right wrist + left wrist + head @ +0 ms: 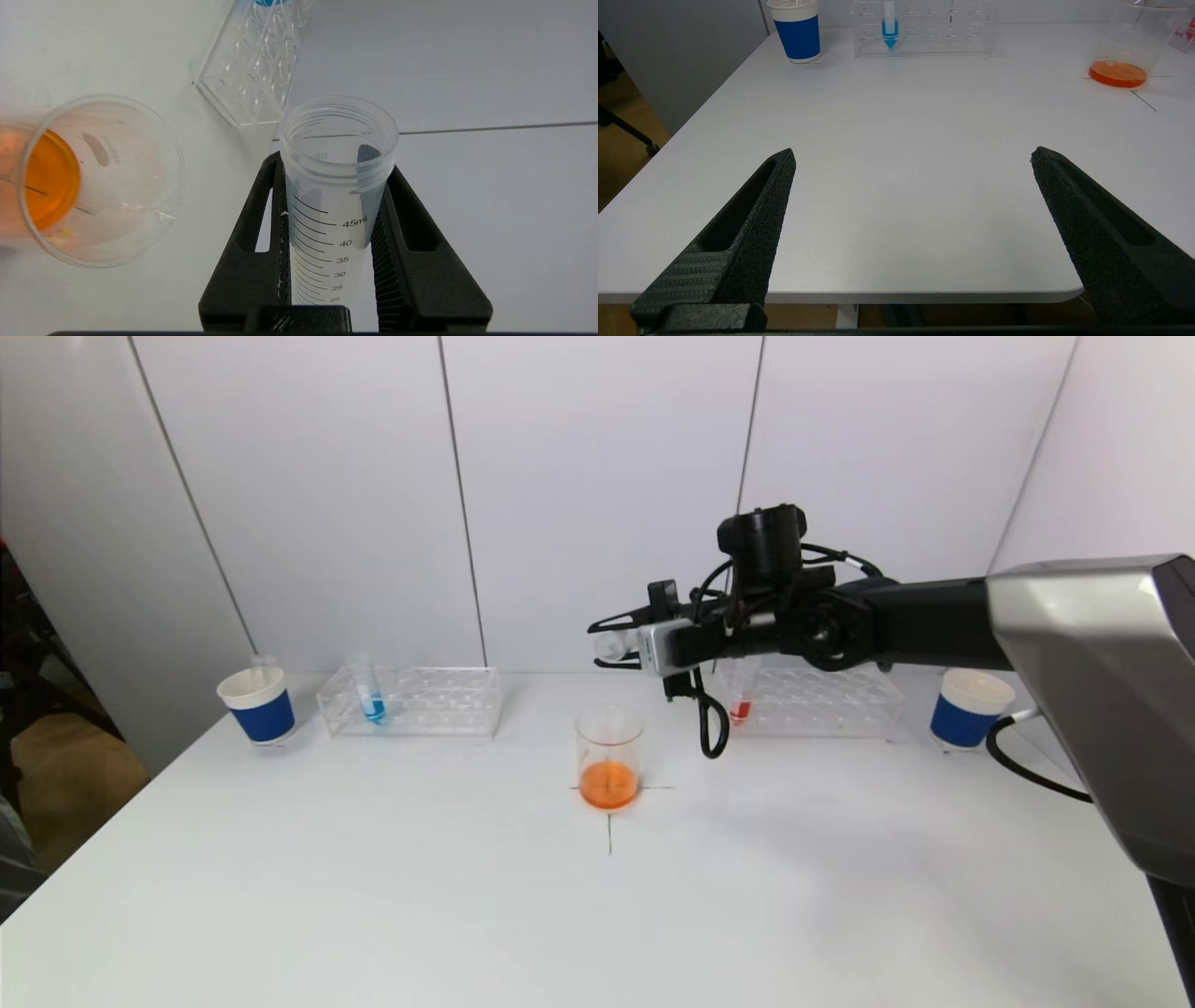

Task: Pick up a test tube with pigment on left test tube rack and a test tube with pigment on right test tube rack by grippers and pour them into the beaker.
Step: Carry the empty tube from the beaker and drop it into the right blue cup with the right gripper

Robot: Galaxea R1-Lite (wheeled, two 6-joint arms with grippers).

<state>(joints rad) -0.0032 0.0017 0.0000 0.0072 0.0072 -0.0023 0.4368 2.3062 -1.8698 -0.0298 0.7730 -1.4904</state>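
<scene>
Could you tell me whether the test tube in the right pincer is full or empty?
Empty: the clear graduated plastic test tube shows no liquid inside, held tipped sideways.

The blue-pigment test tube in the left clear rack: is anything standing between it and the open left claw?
Nothing visible: only bare white table lies between the left claw and the blue-pigment test tube. The blue paper cup stands beside the clear rack, off the path.

Beaker upright mid-table, orange liquid at bottom. Clear empty test tube lying sideways above it. Blue-pigment tube upright in left rack, red-pigment tube in right rack.
</scene>
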